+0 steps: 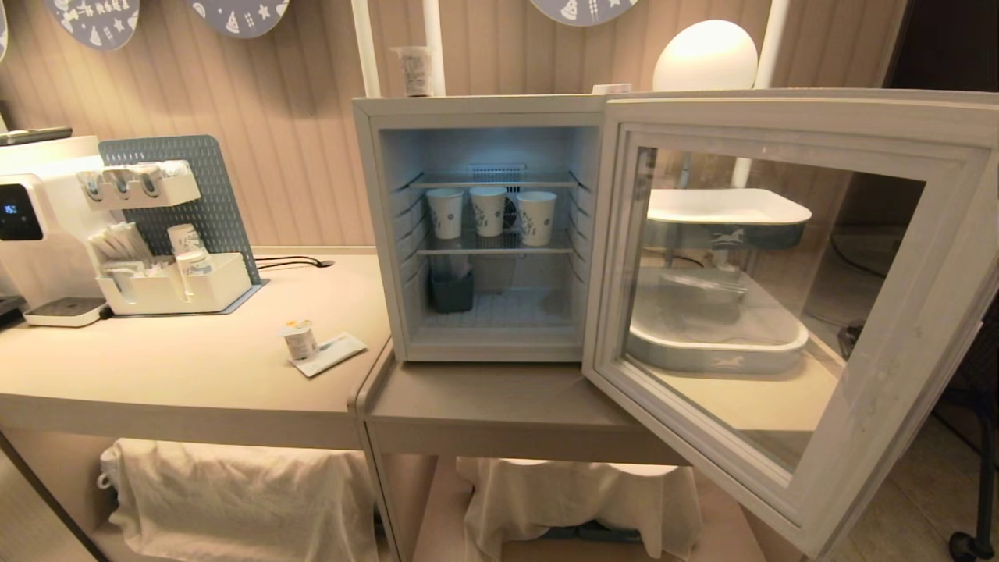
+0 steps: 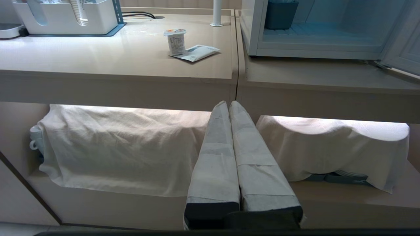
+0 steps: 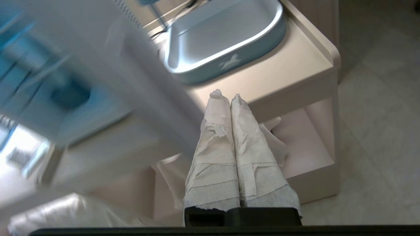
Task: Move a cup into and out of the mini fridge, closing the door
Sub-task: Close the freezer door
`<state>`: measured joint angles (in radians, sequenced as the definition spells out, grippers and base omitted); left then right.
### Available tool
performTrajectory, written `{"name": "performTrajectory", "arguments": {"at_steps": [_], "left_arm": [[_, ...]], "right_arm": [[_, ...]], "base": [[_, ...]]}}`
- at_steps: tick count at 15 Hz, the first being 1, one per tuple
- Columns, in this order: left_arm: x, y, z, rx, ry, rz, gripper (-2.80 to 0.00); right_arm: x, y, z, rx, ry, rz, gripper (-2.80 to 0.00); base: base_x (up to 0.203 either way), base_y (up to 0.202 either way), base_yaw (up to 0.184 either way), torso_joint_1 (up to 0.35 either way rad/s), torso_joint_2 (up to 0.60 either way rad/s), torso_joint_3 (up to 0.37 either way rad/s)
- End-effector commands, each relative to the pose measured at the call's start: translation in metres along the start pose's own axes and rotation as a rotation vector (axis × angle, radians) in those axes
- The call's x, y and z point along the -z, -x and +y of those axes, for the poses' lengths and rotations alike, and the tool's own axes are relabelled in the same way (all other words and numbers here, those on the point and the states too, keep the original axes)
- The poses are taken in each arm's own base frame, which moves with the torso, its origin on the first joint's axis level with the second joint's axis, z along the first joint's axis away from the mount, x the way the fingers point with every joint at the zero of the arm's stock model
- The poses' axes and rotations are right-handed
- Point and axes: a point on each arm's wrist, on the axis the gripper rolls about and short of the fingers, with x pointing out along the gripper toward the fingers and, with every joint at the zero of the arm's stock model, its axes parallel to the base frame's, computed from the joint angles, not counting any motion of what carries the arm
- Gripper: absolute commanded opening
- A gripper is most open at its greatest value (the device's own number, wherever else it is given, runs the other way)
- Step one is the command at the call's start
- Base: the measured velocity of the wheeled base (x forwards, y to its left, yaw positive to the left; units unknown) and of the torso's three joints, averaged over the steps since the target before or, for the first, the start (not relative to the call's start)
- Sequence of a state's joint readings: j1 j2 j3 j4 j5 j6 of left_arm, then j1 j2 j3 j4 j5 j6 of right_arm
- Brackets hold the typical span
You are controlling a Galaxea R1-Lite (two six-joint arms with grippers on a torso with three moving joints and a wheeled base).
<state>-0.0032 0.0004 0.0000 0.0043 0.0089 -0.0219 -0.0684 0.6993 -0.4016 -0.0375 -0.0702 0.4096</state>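
Note:
The small white cup [image 1: 299, 340] with a yellow-orange foil lid stands on the left counter beside a flat packet [image 1: 332, 353]; the left wrist view shows the cup [image 2: 176, 41] too. The white mini fridge [image 1: 375, 234] stands open on the middle counter, its glass door [image 1: 897, 328] swung wide to the right. Neither arm shows in the head view. My left gripper [image 2: 228, 104] is shut and empty, low in front of the counter edge. My right gripper [image 3: 226, 97] is shut and empty, below and in front of the open door [image 3: 137, 75], near the right counter.
Three paper cups [image 1: 489, 211] stand on the fridge's wire shelf, a dark bin [image 1: 450, 294] below them. A coffee machine [image 1: 31, 218] and an organiser [image 1: 179, 281] stand at the far left. A blue-grey tray [image 3: 226, 36] sits behind the door. White cloths [image 2: 115, 147] cover the lower shelves.

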Motion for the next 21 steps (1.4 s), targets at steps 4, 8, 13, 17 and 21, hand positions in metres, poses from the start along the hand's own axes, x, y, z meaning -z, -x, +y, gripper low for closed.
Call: {"name": "performTrajectory", "arguments": {"at_steps": [4, 8, 13, 17, 21], "left_arm": [[0.001, 0.0, 0.0, 0.0, 0.0, 0.003, -2.8], [0.001, 0.0, 0.0, 0.0, 0.0, 0.002, -2.8], [0.0, 0.0, 0.0, 0.0, 0.001, 0.001, -2.8], [0.001, 0.0, 0.0, 0.0, 0.001, 0.002, -2.8], [0.001, 0.0, 0.0, 0.0, 0.001, 0.002, -2.8]], "right_arm": [[-0.059, -0.155, -0.044, -0.196, -0.266, 0.264, -2.8], [-0.055, -0.153, -0.039, -0.659, -0.403, 0.533, -2.8], [-0.021, -0.158, 0.021, -0.763, -0.31, 0.731, -2.8], [0.014, -0.161, 0.095, -0.735, -0.078, 0.739, -2.8], [0.053, -0.189, 0.198, -0.63, 0.151, 0.498, -2.8]], "base": [[0.0, 0.0, 0.0, 0.0, 0.0, 0.0], [0.0, 0.0, 0.0, 0.0, 0.0, 0.0], [0.0, 0.0, 0.0, 0.0, 0.0, 0.0], [0.0, 0.0, 0.0, 0.0, 0.0, 0.0], [0.0, 0.0, 0.0, 0.0, 0.0, 0.0]]}}
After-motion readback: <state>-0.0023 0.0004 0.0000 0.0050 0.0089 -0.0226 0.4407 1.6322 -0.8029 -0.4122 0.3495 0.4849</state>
